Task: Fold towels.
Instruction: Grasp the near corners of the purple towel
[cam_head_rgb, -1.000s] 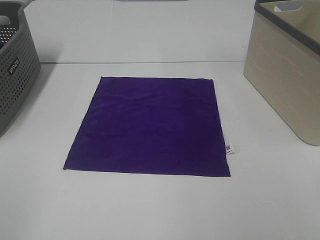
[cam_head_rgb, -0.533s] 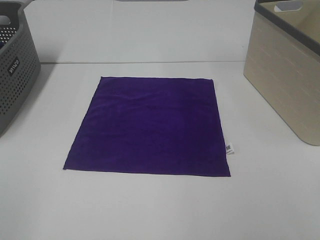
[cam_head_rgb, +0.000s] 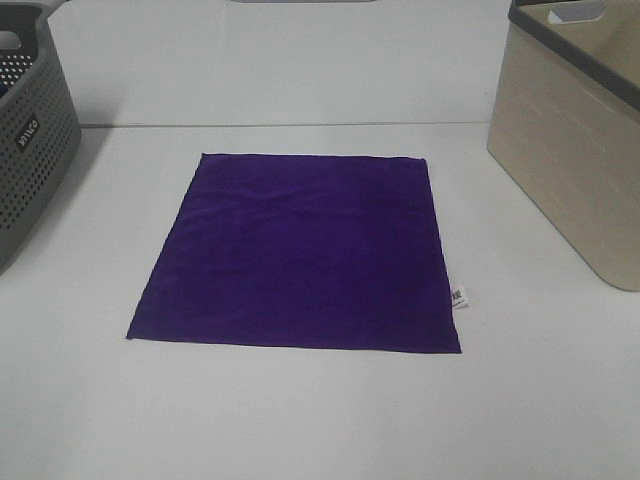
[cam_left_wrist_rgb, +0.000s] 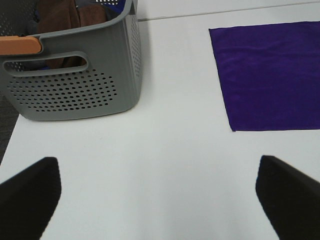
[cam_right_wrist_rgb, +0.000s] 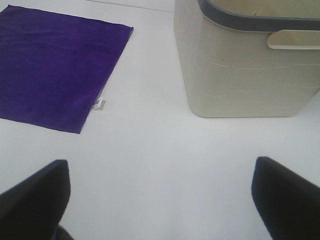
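Note:
A deep purple square towel (cam_head_rgb: 300, 255) lies flat and unfolded in the middle of the white table, with a small white tag (cam_head_rgb: 459, 297) at its right edge. It also shows in the left wrist view (cam_left_wrist_rgb: 270, 75) and in the right wrist view (cam_right_wrist_rgb: 52, 65), the tag (cam_right_wrist_rgb: 99, 104) only in the latter. My left gripper (cam_left_wrist_rgb: 157, 197) is open and empty above bare table, between the grey basket and the towel. My right gripper (cam_right_wrist_rgb: 160, 200) is open and empty above bare table, between the towel and the beige basket. Neither gripper shows in the exterior high view.
A grey perforated basket (cam_head_rgb: 30, 140) stands at the table's left; in the left wrist view (cam_left_wrist_rgb: 75, 85) it holds brown and blue cloths. A beige basket with a grey rim (cam_head_rgb: 575, 150) stands at the right and shows in the right wrist view (cam_right_wrist_rgb: 245, 65).

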